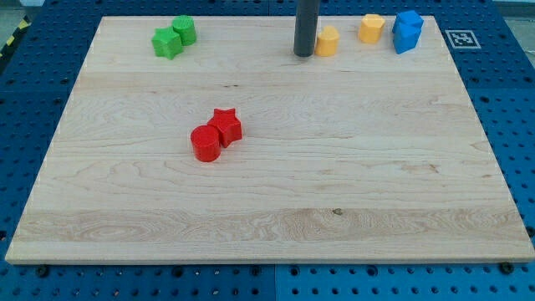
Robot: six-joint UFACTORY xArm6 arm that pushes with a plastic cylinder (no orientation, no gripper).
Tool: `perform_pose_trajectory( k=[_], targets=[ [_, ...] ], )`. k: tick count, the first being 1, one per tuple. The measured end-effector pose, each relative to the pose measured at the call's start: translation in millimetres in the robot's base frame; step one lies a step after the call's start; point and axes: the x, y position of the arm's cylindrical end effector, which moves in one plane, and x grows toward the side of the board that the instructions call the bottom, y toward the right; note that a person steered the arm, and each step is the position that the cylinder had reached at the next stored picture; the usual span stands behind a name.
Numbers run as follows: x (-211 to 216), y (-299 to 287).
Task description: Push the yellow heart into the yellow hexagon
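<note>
Two yellow blocks sit near the view's top edge of the wooden board [267, 209]. The left one [328, 40] looks like the heart. The right one [372, 28], about a block's width further right, looks like the hexagon, though both shapes are small and hard to make out. My dark rod comes down from the view's top, and my tip [303, 54] rests on the board just left of the left yellow block, touching it or nearly so.
Two blue blocks [408, 31] stand together right of the yellow ones, near the top right corner. A green star and a second green block [174, 37] sit at the top left. A red star [226, 125] touches a red cylinder [205, 144] left of centre.
</note>
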Motion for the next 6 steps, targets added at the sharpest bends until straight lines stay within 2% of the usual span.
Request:
perform_pose_trajectory(
  k=[4,5,6],
  targets=[
    [-9,105],
    [-6,99],
    [26,63]
  ],
)
